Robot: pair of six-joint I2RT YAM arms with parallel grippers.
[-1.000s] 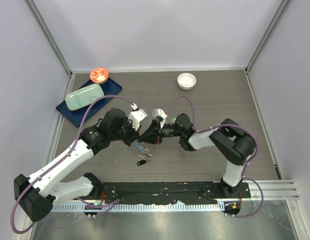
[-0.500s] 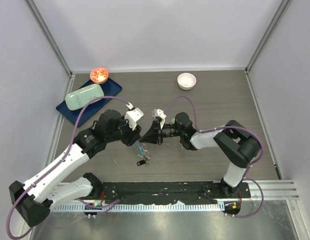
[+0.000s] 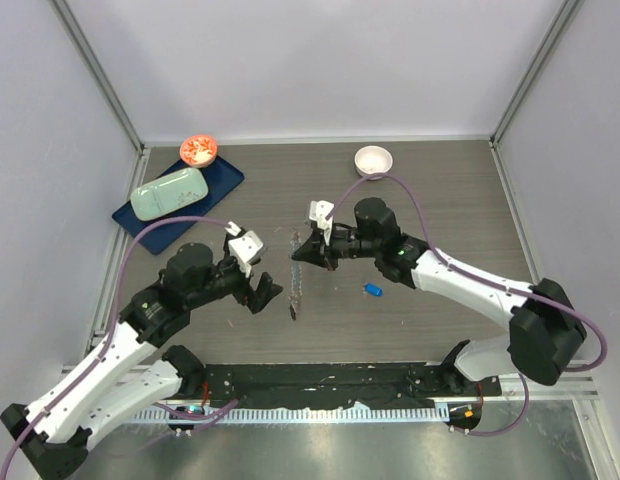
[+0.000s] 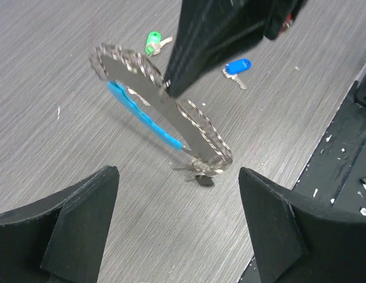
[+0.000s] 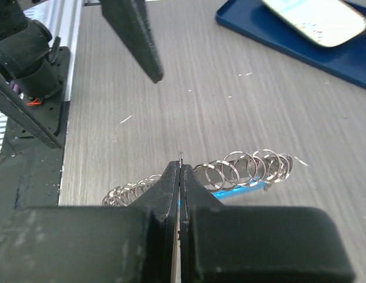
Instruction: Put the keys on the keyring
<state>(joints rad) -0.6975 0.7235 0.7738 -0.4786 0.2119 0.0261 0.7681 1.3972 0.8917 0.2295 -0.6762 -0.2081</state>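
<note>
My right gripper [image 3: 301,253] is shut on the keyring [image 3: 296,277], a silvery coiled chain loop with a light-blue strip, and holds it above the table. The right wrist view shows its jaws pinched on the keyring [image 5: 248,168] near its middle. My left gripper [image 3: 264,297] stands open just left of the loop, holding nothing; its fingers [image 4: 82,224] frame the keyring [image 4: 159,112]. A black-headed key [image 4: 203,180] hangs at the loop's low end. A green key [image 4: 152,42] and a blue key [image 4: 237,66] lie loose on the table; the blue key [image 3: 372,290] lies right of the loop.
A white bowl [image 3: 373,161] stands at the back. At the back left, a blue tray [image 3: 226,176] holds a light-green case [image 3: 168,193], with a red round dish [image 3: 198,150] behind it. A black rail [image 3: 320,380] runs along the near edge.
My left gripper has let go of the keyring, opened wide and risen a little. The right gripper has closed on the keyring and holds it alone. The blue key now shows.
</note>
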